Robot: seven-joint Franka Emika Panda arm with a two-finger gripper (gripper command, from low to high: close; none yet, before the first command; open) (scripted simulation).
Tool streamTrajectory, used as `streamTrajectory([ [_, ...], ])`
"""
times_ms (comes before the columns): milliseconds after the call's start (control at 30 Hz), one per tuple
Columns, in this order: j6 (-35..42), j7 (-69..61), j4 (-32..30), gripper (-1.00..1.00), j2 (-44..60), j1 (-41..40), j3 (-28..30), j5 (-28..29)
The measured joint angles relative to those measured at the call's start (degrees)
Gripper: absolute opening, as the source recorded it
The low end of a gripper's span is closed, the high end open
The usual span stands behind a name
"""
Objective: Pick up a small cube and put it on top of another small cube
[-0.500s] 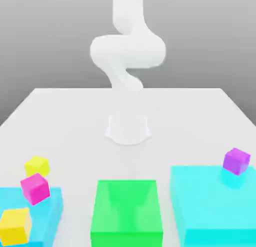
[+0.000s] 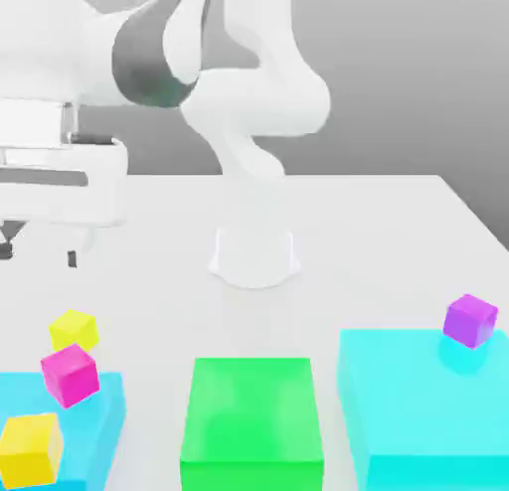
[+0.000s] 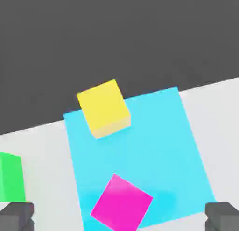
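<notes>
The hand hung wide and empty at upper left. The lemon-yellow cube sat on the bench, lower left, beside the magenta cube. Recommended: centre, descend squarely.

Lemon-yellow cube, magenta cube, cyan block.

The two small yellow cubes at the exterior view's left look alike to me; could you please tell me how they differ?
The lemon-yellow cube is paler and slightly greenish; the golden-yellow cube is a warmer yellow. The lemon-yellow cube rests on the white table, behind the magenta cube, while the golden-yellow cube sits on the cyan block, at its near corner. Both are plain, of similar size, and neither is touched by the arm.
</notes>
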State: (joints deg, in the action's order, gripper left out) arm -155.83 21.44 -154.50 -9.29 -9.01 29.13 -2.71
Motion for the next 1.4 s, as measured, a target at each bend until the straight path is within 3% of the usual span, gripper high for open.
streamTrajectory([
  [200, -7.73, -9.17, -6.22, 0.0, 11.91, -6.89, 4.23, -3.65],
  [333, -11.29, -16.19, -5.34, 0.0, 17.38, -10.55, -1.42, -12.52],
  [567, -17.41, -27.03, -2.97, 0.0, 26.14, -22.64, -16.87, -26.85],
  [600, -17.98, -27.76, -2.79, -1.0, 26.87, -23.85, -18.31, -27.81],
  [800, -18.15, -28.04, -2.7, -1.0, 27.23, -24.48, -19.03, -28.21],
  [933, -15.67, -24.18, -3.6, -1.0, 23.79, -19.46, -12.81, -23.09],
  [1133, -10.65, -13.54, -5.74, -1.0, 16.12, -12.85, -2.87, -8.87],
  [1233, -7.94, -8.62, -6.62, -1.0, 12.31, -12.63, -1.13, -2.3],
  [1400, 3.26, -4.62, 0.98, -1.0, 8.46, -5.94, -3.86, 1.42],
])
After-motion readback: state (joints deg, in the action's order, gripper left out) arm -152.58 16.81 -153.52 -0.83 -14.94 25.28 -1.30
